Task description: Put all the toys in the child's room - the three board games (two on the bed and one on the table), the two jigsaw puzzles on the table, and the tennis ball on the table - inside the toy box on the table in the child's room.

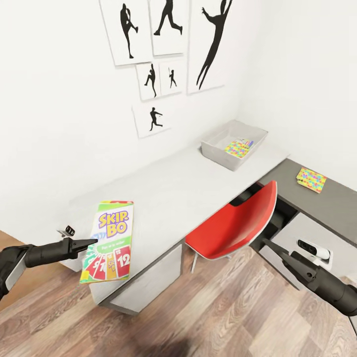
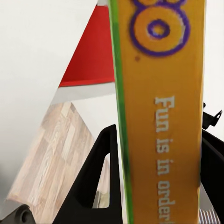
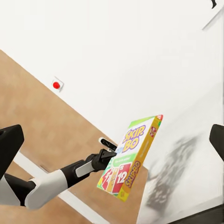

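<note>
Head view: the left gripper (image 1: 89,242) is clamped on the Skip-Bo box (image 1: 109,239), held over the table's (image 1: 173,193) near end. The toy box (image 1: 216,148) at the far corner already has one jigsaw puzzle (image 1: 237,148) inside; another (image 1: 311,179) waits on the dark wing. The right gripper (image 1: 270,246) looks empty; can't tell how its jaws stand.

Left wrist: the box's yellow edge (image 2: 163,116) is pinched between the fingers (image 2: 93,177).

Right wrist: the same box (image 3: 133,156) is in that grip, so I'd say mostly still to do.
</note>
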